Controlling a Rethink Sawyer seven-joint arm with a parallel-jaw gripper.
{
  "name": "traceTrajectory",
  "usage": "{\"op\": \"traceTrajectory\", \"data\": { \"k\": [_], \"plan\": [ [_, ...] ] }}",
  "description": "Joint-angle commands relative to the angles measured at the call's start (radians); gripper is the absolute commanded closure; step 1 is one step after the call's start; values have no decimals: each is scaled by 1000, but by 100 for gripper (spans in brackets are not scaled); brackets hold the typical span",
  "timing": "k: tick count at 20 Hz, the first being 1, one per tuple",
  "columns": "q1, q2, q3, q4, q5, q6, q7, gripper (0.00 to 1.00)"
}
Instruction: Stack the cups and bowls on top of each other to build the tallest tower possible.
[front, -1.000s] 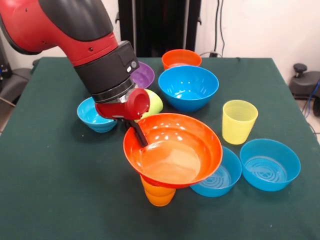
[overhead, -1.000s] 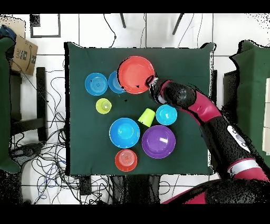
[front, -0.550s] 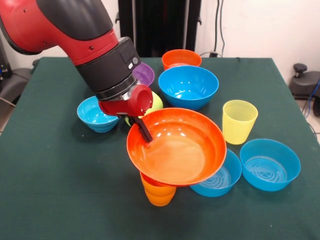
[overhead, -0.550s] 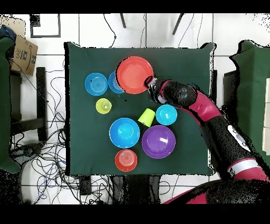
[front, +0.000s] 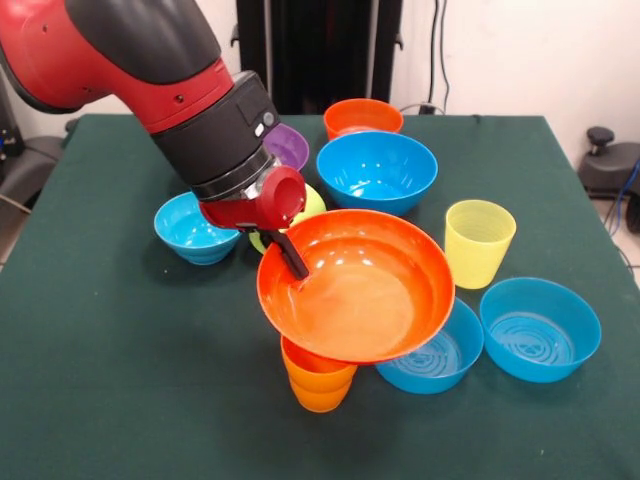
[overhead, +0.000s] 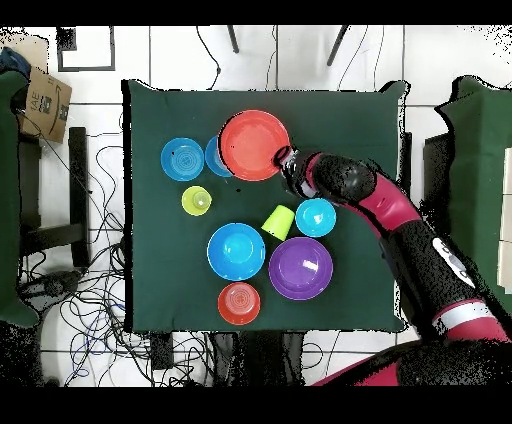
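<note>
End effector (front: 292, 262) clamped on far-left rim of large orange bowl (front: 365, 290), one dark finger (front: 288, 255) showing inside the rim. Bowl tilted, held above the orange cup (front: 318, 378) upright on the green worktop (front: 120, 380). Just right of it, a medium blue bowl (front: 432, 355), partly under the orange rim; another medium blue bowl (front: 540, 328) beside that. Behind: pale yellow cup (front: 478, 240), large blue bowl (front: 377, 173), small blue bowl (front: 190, 228).
</note>
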Motion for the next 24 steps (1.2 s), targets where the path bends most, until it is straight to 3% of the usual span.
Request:
{"op": "traceTrajectory", "data": {
  "k": [1, 24],
  "plan": [
    [-6, 34, 20, -72, -11, 77, -81, 100],
    [-29, 1, 31, -79, -3, 131, -68, 100]
  ]
}}
